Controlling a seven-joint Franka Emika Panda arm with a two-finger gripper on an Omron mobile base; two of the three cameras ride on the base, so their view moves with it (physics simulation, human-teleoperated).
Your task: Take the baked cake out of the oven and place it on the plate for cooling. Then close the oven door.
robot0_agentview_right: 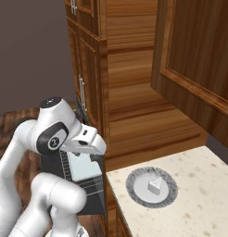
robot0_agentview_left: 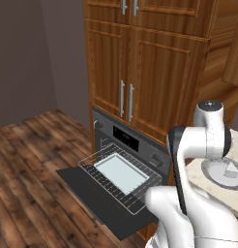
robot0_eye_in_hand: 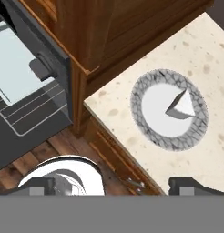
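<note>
The baked cake (robot0_eye_in_hand: 184, 105), a small white wedge, lies on the plate (robot0_eye_in_hand: 145, 123) on the pale counter. In the right base view the cake (robot0_agentview_right: 155, 186) sits right of centre on the plate (robot0_agentview_right: 134, 190); the left base view shows the cake (robot0_agentview_left: 232, 170) and the plate (robot0_agentview_left: 213, 175) behind the arm. My gripper (robot0_eye_in_hand: 116, 184) hangs open and empty above the counter's corner, to the oven side of the plate. The oven (robot0_agentview_left: 126, 138) stands with the oven door (robot0_agentview_left: 92, 193) folded down flat. Its wire rack is pulled out over the door.
A flat pale baking tray (robot0_agentview_left: 122, 173) rests on the pulled-out rack. Wooden cabinets (robot0_agentview_left: 140, 72) rise above the oven, and another cabinet (robot0_agentview_right: 199, 60) overhangs the counter (robot0_agentview_right: 204, 203). A side panel (robot0_agentview_right: 129, 92) separates oven and counter. Wood floor (robot0_agentview_left: 29, 160) lies left of the door.
</note>
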